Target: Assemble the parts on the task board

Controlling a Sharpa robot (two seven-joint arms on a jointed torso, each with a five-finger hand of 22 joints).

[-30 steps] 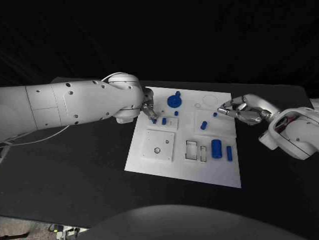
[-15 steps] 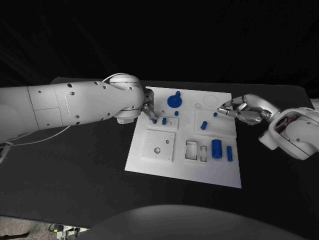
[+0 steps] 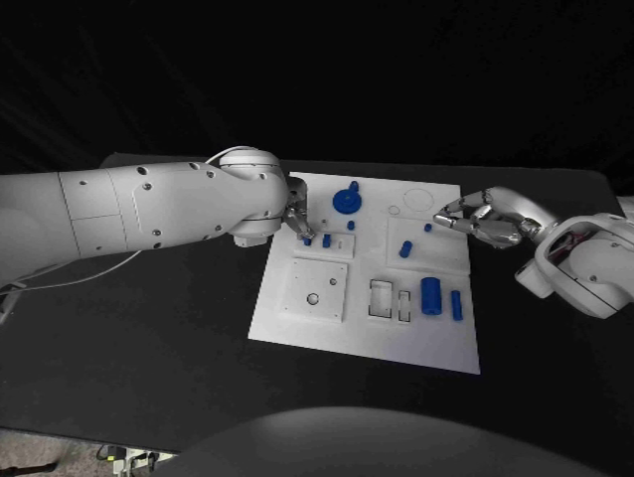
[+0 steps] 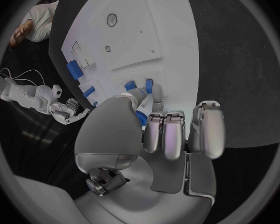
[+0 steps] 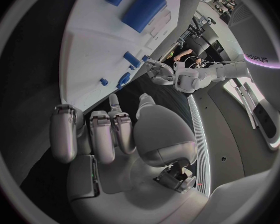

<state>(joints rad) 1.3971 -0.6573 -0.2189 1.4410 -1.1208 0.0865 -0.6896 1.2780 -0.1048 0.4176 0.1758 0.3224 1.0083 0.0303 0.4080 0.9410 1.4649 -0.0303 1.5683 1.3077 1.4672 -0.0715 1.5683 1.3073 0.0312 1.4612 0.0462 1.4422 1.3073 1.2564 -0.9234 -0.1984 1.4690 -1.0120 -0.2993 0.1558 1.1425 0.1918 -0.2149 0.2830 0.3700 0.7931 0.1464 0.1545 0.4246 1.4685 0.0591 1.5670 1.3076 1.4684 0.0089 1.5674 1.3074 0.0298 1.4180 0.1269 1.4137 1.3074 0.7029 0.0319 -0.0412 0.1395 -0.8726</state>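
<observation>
The white task board lies mid-table. My left hand reaches down at its far left corner, where two short blue pegs stand. In the left wrist view its fingertips pinch a blue peg, with one more peg just beside it. A round blue knob stands behind the hand. My right hand hovers over the board's far right edge, fingers curled in and holding nothing. Beside it lie a tiny blue piece and a blue peg.
A thick blue cylinder and a thinner blue one lie at the board's right side, next to two rectangular slots. A square plate with a hole sits at the board's left. Black table surrounds the board.
</observation>
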